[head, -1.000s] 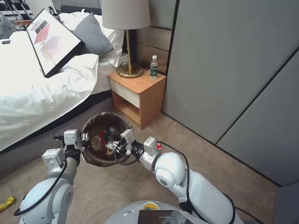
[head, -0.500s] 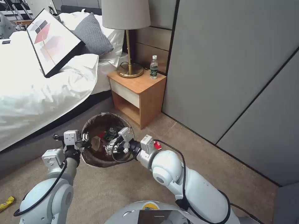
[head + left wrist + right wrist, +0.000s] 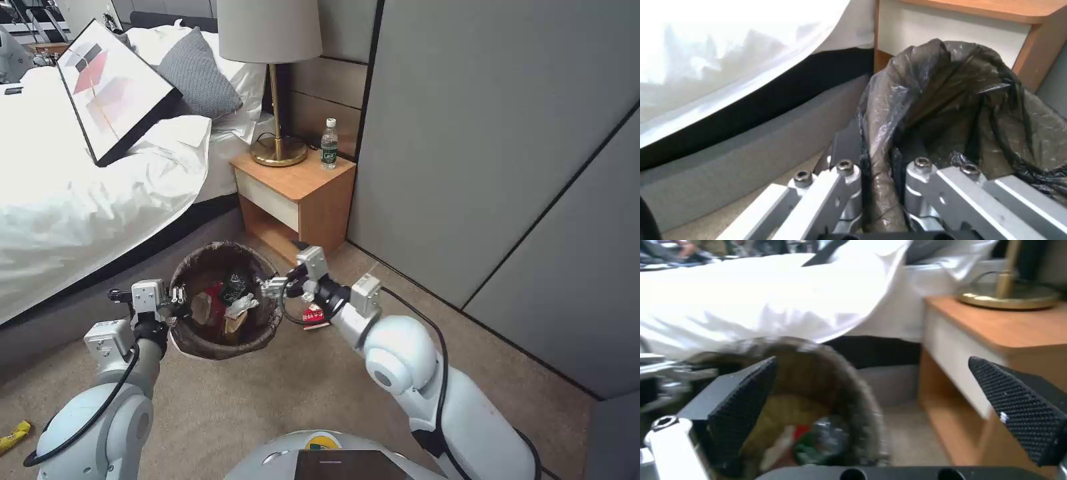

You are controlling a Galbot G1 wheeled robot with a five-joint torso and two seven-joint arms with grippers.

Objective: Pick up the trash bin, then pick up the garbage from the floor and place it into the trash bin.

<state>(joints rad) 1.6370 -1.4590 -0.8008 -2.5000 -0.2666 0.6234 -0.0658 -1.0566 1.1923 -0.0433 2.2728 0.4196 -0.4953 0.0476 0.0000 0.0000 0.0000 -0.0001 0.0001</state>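
A: Checking edges first. Your left tool (image 3: pixel 175 298) is pinching the bagged rim of the trash bin (image 3: pixel 200 343); the left wrist view shows the rim (image 3: pixel 878 186) squeezed between the fingers (image 3: pixel 842 186).

B: And where's the bin sitting for you?

A: Over the carpet (image 3: pixel 267 393), between the bed (image 3: pixel 80 200) and the nightstand (image 3: pixel 300 200). Whether it touches the floor, you can't tell. Bed base runs close along its left side, and the nightstand corner is just beyond its far right.

B: Right side?

A: Your right tool (image 3: pixel 270 287) is spread wide and holding nothing, hovering at the bin's right rim; in the right wrist view its pads (image 3: pixel 744 400) stand far apart.

B: Garbage?

A: Garbage (image 3: pixel 227 303) is piled inside the bin: red, brown and white scraps. One red-and-white packet (image 3: pixel 313 316) lies on the carpet just right of the bin, under your right wrist. A yellow wrapper (image 3: pixel 13 437) is on the floor far left.

B: Open room?

A: Bare carpet toward the grey wall panels (image 3: pixel 500 167). A lamp (image 3: pixel 273 80) and a bottle (image 3: pixel 329 143) are on the nightstand.
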